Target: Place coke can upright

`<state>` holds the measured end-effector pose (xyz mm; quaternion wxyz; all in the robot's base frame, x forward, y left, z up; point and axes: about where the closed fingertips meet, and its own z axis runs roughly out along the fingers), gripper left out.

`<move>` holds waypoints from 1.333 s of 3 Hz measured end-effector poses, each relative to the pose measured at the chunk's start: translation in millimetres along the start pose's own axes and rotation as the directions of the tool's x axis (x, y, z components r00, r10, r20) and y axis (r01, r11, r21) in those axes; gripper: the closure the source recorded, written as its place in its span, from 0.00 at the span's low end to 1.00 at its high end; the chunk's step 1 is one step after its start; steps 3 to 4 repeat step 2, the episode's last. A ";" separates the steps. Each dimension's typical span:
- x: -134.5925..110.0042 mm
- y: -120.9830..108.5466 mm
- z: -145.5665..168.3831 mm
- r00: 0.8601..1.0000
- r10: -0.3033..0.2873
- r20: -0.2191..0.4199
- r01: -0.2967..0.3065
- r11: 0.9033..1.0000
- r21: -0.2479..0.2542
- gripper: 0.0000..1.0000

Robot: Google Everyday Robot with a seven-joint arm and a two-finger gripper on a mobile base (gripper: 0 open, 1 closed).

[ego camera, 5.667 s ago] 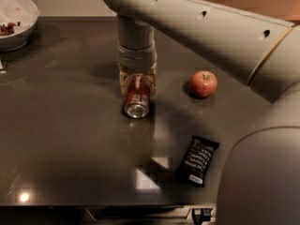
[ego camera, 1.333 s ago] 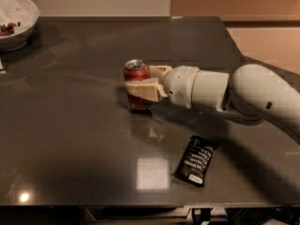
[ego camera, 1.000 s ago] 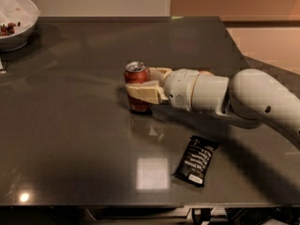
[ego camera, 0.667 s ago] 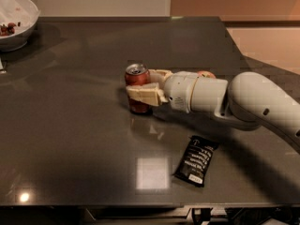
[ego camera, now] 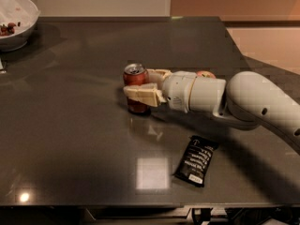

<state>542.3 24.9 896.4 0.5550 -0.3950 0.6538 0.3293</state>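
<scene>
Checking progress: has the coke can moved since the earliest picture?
Yes. The coke can went from lying to upright, staying up-left of the black packet; the pincer is open around its middle.

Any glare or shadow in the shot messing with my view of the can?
Camera view: no; the square glare patch sits on the table nearer the camera, beside the black packet. Camera view: the coke can, upright in the open gripper, is evenly lit, only a soft shadow beneath the arm.
</scene>
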 end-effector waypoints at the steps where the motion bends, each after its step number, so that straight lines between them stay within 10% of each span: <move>1: -0.6 1.4 1.3 1.000 -0.001 0.000 0.001 1.000 -0.003 0.00; 4: -0.6 1.5 1.4 1.000 -0.001 0.000 0.001 1.000 -0.003 0.00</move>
